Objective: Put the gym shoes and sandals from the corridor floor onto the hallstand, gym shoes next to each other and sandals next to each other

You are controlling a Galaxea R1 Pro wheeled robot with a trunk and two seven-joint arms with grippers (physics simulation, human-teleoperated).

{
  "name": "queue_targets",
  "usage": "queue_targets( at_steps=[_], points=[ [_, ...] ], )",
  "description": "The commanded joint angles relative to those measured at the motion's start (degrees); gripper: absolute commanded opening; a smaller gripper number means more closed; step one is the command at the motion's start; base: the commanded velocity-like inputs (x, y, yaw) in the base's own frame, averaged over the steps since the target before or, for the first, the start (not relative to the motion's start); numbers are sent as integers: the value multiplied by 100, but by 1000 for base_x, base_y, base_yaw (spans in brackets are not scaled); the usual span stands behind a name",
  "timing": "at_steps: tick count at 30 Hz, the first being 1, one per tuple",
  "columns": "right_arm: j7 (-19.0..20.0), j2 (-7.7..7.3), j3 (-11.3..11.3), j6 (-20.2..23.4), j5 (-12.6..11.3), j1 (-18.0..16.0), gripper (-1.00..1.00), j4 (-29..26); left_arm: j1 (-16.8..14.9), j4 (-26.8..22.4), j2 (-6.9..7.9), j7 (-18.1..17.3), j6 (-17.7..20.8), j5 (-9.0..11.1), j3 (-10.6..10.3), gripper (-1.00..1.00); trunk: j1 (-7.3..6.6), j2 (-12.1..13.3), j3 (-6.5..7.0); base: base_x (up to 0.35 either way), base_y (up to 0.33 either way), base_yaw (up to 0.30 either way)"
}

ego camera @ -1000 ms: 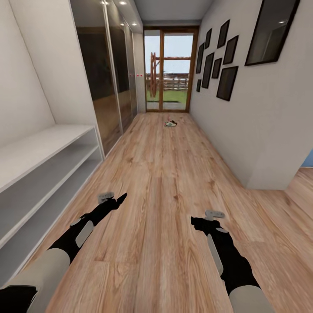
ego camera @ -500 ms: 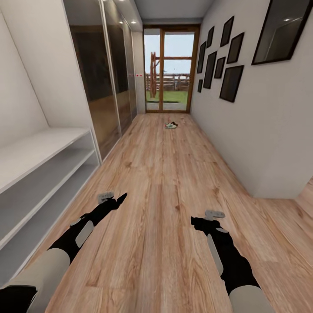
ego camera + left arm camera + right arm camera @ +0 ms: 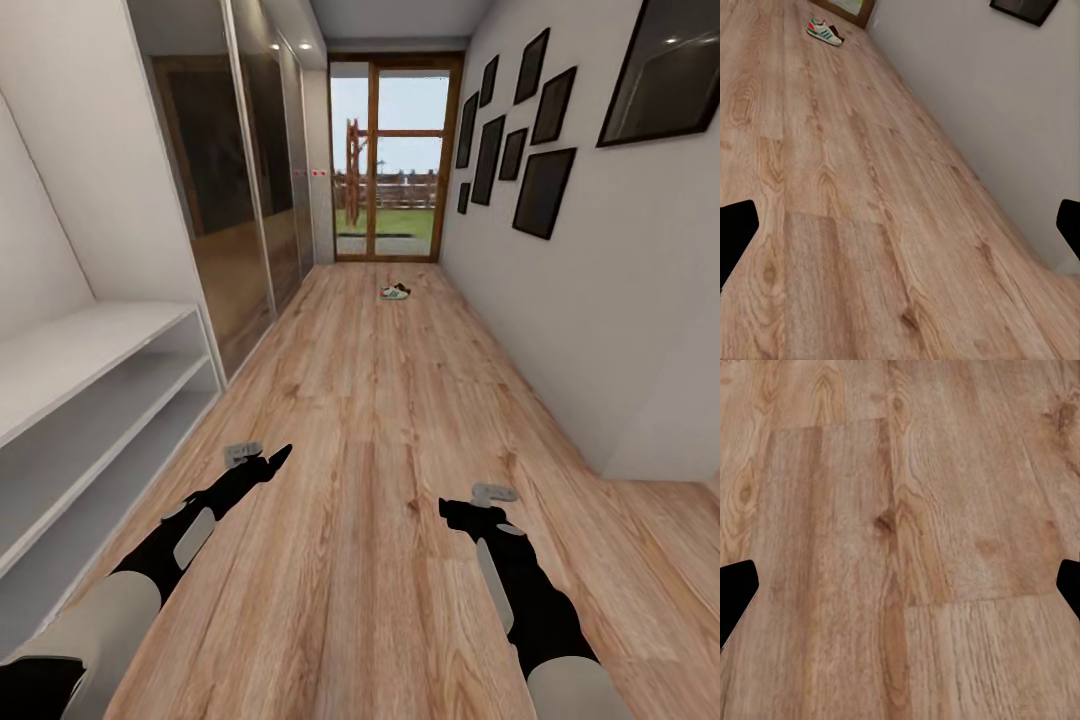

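Each claw, left claw (image 3: 262, 460) and right claw (image 3: 478, 503), hangs wide and empty over the corridor floor (image 3: 380, 420), since the gym shoe (image 3: 394, 292) lies far ahead by the glass door (image 3: 390, 160).

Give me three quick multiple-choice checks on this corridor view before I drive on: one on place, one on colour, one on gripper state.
1. Where is the gym shoe?
A. on the hallstand
B. on the corridor floor near the glass door
C. in the left gripper

2. What colour are the picture frames on the wall?
A. black
B. white
C. gold

3. How are the two grippers?
A. both shut on shoes
B. one holds a sandal
C. both open and holding nothing

Answers:
1 B: it lies on the corridor floor far ahead, by the glass door.
2 A: the frames are dark black.
3 C: left gripper and right gripper have fingertips wide apart over bare planks.
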Motion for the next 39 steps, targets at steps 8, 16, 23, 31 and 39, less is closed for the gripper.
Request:
queue_targets(
  at_steps=[8, 16, 23, 31, 39],
  points=[
    [-13, 3, -7, 29, -5, -2, 100, -6, -6, 7, 10, 7, -45, 34, -45, 100, 2, -2, -5, 349, 0, 0],
    [-13, 7, -6, 29, -5, -2, 100, -5, -6, 7, 6, 7, -45, 34, -45, 100, 2, -2, -5, 349, 0, 0],
    [-13, 6, -6, 29, -5, -2, 100, 1, -3, 7, 5, 7, -45, 34, -45, 100, 2, -2, -5, 349, 0, 0],
    [-13, 7, -7, 29, -5, -2, 100, -6, -5, 7, 4, 7, -45, 34, -45, 100, 2, -2, -5, 349, 0, 0],
    [-13, 7, -7, 29, -5, -2, 100, -5, -4, 7, 8, 7, -45, 34, -45, 100, 2, -2, -5, 349, 0, 0]
  ],
)
